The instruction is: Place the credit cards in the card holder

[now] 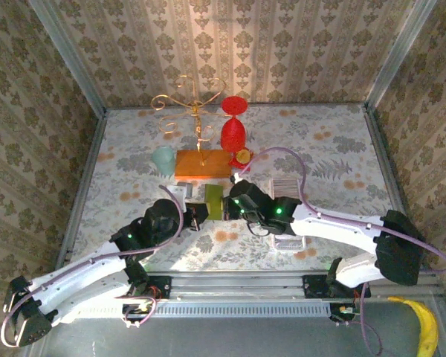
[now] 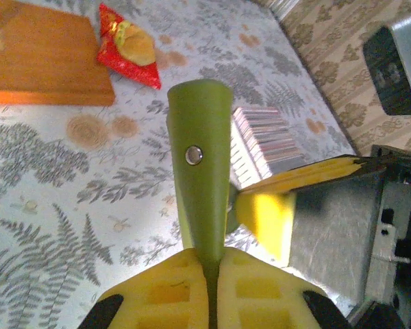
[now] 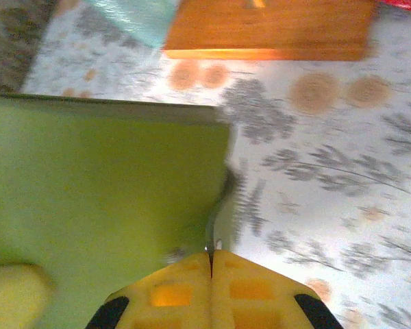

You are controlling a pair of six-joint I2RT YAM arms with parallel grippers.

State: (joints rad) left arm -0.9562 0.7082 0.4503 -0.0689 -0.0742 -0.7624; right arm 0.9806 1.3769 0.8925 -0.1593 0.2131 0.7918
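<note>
My left gripper (image 2: 212, 257) is shut on the green card holder (image 2: 202, 171), holding it upright above the table; it has a metal snap on its face. From above, the card holder (image 1: 214, 202) sits between the left gripper (image 1: 201, 216) and the right gripper (image 1: 234, 207). My right gripper (image 3: 211, 252) is shut on the card holder's (image 3: 103, 199) right edge. A white slatted rack lies on the table to the right of the holder, also seen from above under the right arm.
A wooden block (image 1: 202, 164) with a gold wire stand (image 1: 197, 111) stands behind the grippers. A red goblet (image 1: 233, 130), a teal cup (image 1: 163, 158) and a red packet (image 2: 130, 44) sit near it. A banana (image 1: 424, 327) lies off the table at the near right.
</note>
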